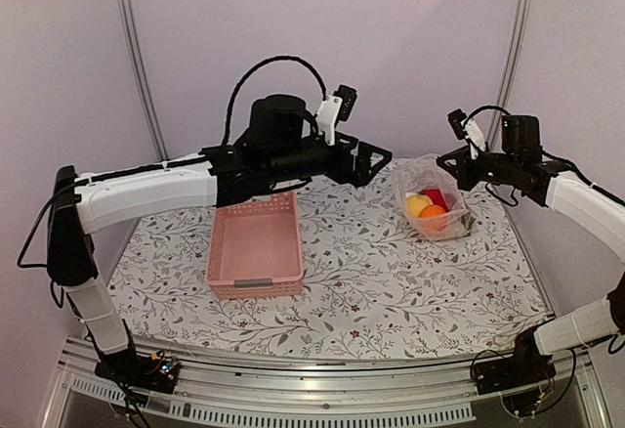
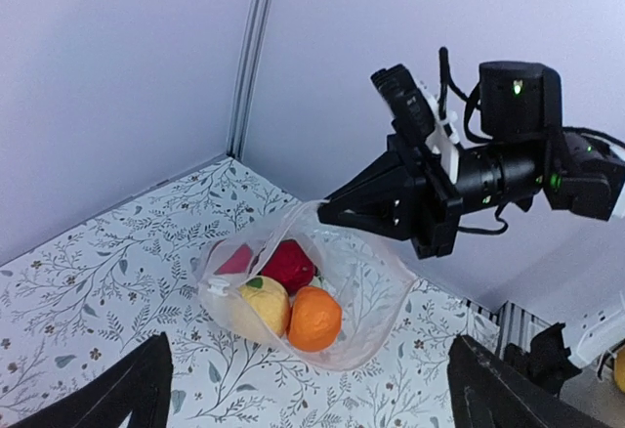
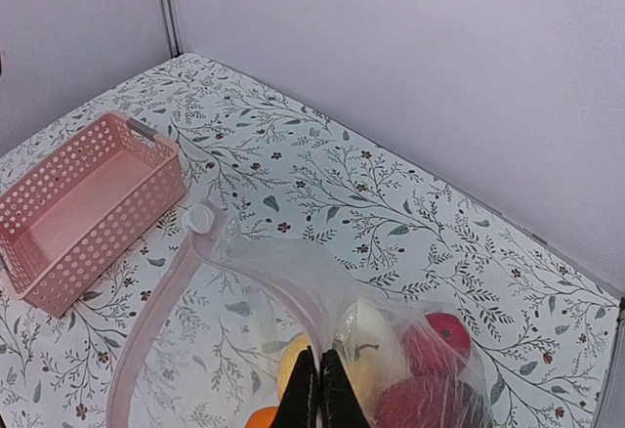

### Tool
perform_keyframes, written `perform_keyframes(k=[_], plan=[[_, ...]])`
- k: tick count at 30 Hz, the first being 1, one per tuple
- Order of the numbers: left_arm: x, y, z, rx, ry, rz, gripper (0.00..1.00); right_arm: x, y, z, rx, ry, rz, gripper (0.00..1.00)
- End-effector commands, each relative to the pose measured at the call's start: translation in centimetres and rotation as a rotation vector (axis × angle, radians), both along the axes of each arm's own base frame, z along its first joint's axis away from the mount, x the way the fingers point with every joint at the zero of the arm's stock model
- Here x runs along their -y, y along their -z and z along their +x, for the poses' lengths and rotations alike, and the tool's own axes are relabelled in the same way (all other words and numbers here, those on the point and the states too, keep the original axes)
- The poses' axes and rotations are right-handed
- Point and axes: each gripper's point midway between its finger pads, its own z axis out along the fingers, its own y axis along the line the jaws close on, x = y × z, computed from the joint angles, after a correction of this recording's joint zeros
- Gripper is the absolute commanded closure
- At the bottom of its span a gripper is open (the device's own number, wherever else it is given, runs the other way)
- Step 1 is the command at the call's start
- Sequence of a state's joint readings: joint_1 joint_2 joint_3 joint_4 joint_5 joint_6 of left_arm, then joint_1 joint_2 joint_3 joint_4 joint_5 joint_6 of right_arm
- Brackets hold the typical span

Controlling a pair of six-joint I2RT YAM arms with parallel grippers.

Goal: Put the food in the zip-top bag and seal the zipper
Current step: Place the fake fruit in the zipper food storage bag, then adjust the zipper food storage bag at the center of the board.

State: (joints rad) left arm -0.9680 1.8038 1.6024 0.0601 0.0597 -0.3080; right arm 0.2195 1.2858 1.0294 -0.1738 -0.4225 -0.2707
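Note:
The clear zip-top bag (image 1: 435,203) sits at the back right of the table with its mouth open. Inside are red (image 2: 288,264), yellow (image 2: 264,303) and orange (image 2: 314,319) toy food pieces; the right wrist view also shows a white piece (image 3: 366,335) and a dark maroon one (image 3: 420,399). My right gripper (image 3: 318,364) is shut on the bag's upper rim and holds it up; it also shows in the top view (image 1: 451,166). The pinkish zipper (image 3: 156,321) runs down from its white slider (image 3: 200,218). My left gripper (image 2: 311,350) is open and empty, in the air left of the bag.
The pink slatted basket (image 1: 256,244) stands empty left of centre, under the left arm. Grey walls and a metal post (image 1: 132,52) close the back and sides. The floral tablecloth (image 1: 391,281) covers the table.

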Motion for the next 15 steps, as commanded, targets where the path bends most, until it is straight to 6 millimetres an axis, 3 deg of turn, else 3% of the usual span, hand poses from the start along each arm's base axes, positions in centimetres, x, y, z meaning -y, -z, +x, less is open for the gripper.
perform_keyframes(k=[1, 5, 11, 15], plan=[[-2.2, 2.7, -0.5, 0.096, 0.023, 0.109, 0.04, -1.6, -2.9, -2.5, 0.01, -0.132, 0.037, 1.0], [-3.4, 5.2, -1.9, 0.107, 0.067, 0.183, 0.1, -3.0, -4.1, -5.4, -0.018, -0.236, 0.036, 1.0], [-4.7, 7.9, -2.8, 0.122, 0.066, 0.222, 0.14, -5.0, -8.1, -10.1, -0.025, -0.416, 0.046, 1.0], [-4.2, 8.6, -3.9, 0.151, 0.116, 0.214, 0.14, -5.5, -9.5, -10.9, -0.021, -0.459, 0.06, 1.0]])
